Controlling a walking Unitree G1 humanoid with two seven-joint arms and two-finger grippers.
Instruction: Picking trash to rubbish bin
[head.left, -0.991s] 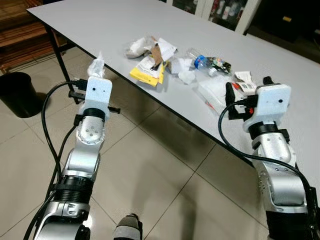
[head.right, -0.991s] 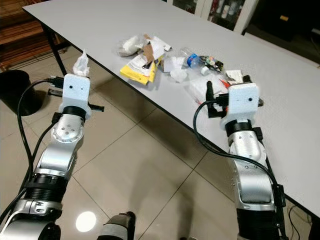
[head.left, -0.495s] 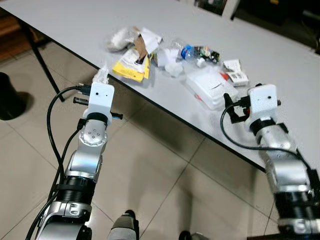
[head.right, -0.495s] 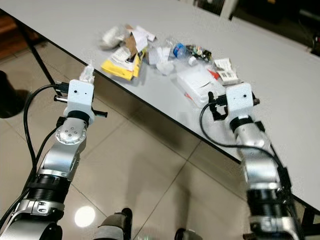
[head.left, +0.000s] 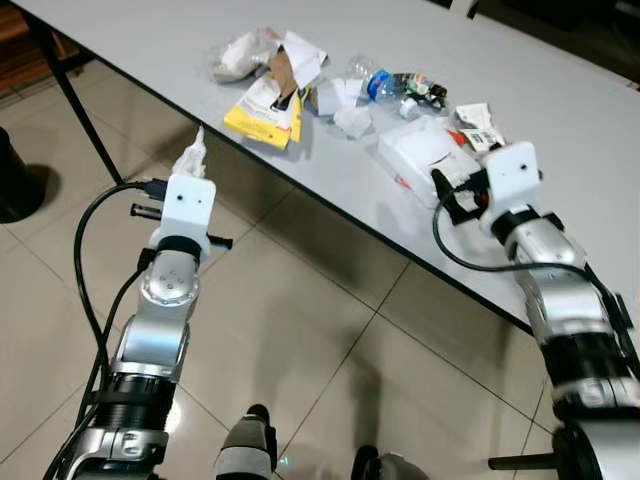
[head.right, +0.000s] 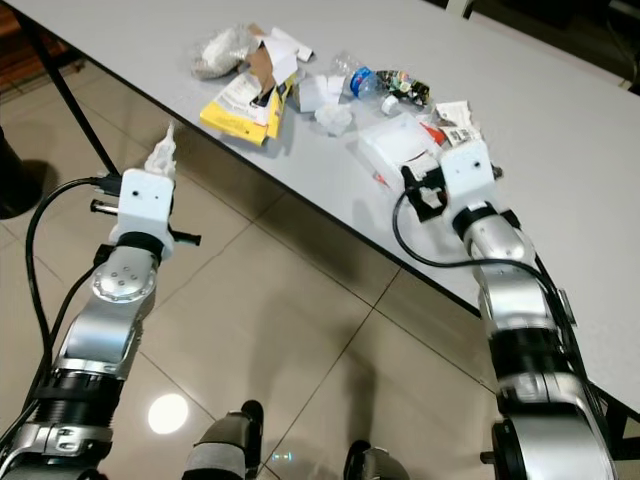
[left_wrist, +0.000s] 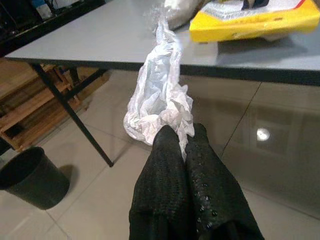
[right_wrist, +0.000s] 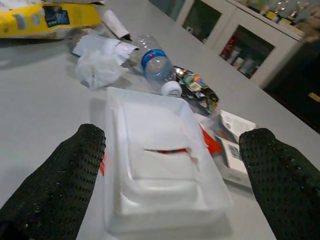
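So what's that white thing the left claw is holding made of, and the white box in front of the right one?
The white wad in the left gripper looks like thin crinkled plastic film or tissue: semi-translucent, creased, hard to tell which. The white box before the open right gripper looks like matte foam or moulded plastic, with soft rounded edges.

grey table (head.left: 560, 90) | tiled floor (head.left: 300, 300) | possibly glass-fronted cabinet (right_wrist: 240, 45)

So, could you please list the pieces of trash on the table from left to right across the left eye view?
Crumpled white wrapper → yellow packet → crumpled tissue → plastic bottle with blue label → white foam tray → small printed carton.
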